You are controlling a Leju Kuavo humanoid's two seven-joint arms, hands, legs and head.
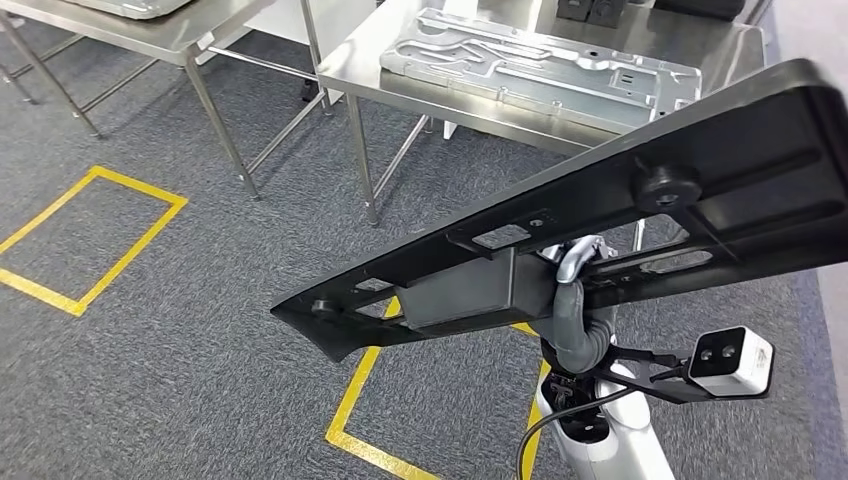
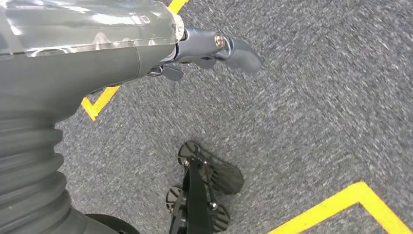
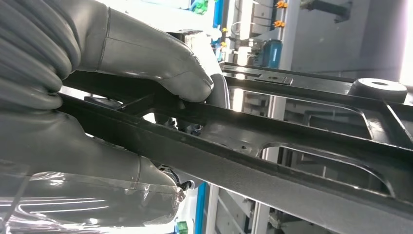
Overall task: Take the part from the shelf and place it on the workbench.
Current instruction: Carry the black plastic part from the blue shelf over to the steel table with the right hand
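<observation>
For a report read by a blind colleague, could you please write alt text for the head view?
A long black part is carried tilted across the picture, held from below by the robot's right hand. Behind it stands a steel table with a flat silver metal plate lying on it. The floor is grey carpet with yellow tape squares.

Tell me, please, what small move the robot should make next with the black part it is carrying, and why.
Probably carry it forward toward the steel workbench. The right hand grips the long black part from below, held tilted above the carpet, short of the bench. A silver plate already lies there, so aim beside it.
</observation>
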